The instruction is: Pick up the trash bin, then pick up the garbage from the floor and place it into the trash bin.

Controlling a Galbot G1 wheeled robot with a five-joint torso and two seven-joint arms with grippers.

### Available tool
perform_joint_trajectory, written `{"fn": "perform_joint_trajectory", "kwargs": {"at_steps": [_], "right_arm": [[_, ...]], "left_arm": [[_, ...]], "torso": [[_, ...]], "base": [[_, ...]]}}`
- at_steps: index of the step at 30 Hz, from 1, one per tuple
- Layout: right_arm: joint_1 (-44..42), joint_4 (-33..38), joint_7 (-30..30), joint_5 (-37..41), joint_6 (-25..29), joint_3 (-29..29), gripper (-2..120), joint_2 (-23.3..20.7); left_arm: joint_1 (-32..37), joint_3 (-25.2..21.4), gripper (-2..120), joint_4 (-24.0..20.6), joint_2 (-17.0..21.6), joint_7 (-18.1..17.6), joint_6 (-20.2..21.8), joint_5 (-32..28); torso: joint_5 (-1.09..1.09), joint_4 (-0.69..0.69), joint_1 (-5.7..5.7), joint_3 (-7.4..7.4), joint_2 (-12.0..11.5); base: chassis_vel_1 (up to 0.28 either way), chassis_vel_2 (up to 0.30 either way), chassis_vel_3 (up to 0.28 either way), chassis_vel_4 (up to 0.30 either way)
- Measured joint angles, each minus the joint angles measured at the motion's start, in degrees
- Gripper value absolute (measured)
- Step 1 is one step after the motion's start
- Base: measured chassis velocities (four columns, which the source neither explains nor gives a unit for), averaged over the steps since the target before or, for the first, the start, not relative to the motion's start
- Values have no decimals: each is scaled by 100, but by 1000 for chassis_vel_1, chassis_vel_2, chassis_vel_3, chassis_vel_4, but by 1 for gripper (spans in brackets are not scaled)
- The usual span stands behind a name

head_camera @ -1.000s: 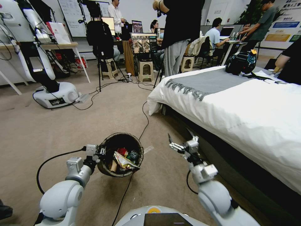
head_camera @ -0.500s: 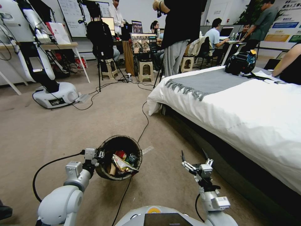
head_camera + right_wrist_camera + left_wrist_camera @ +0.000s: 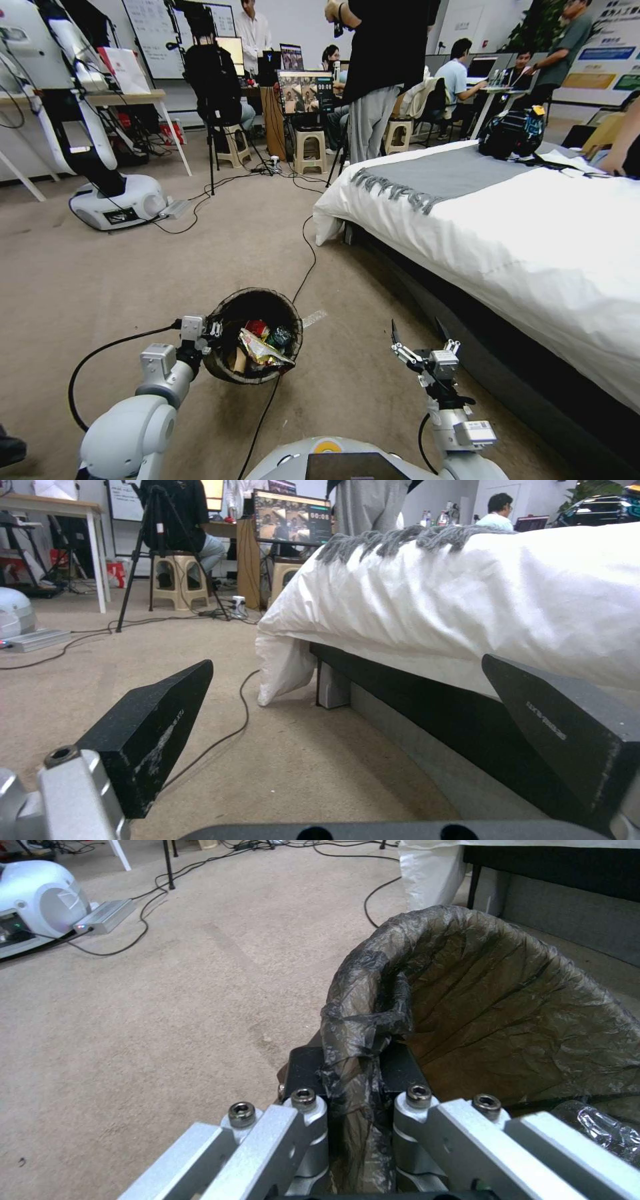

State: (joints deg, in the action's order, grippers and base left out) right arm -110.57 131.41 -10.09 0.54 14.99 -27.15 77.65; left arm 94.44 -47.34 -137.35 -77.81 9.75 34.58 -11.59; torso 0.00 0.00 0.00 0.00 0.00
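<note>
Most of the job looks done already: left gripper (image 3: pixel 215 329) is clamped on the bag-lined rim of the trash bin (image 3: pixel 230 363), held up off the carpet (image 3: pixel 100 280) with garbage (image 3: pixel 261 342) inside. Over by the bed (image 3: pixel 533 240), right gripper (image 3: pixel 417 333) hangs low, fingers spread, empty. A strip of clear plastic is visible on the floor.

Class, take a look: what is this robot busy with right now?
The robot's left claw is clamped on the rim of the trash bin, holding it out in front over the carpet. Garbage already lies inside: red and gold wrappers, cardboard bits. The right claw hangs open and empty, low beside the bed.
</note>
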Motion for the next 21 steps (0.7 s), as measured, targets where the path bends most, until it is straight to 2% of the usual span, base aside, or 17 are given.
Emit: {"fn": "perform_joint_trajectory", "kwargs": {"at_steps": [11, 21], "right_arm": [[15, -46, -8, 11, -5, 15, 100, 6], [28, -91, -54, 34, 1, 33, 100, -6]], "left_arm": [[-4, 9, 6, 16, -15, -2, 5, 0], [-5, 33, 6, 19, -16, -14, 5, -3]], "torso": [[0, 0, 0, 0, 0], [0, 0, 0, 0, 0]], "base": [[48, 51, 60, 52], [98, 92, 98, 98]]}}
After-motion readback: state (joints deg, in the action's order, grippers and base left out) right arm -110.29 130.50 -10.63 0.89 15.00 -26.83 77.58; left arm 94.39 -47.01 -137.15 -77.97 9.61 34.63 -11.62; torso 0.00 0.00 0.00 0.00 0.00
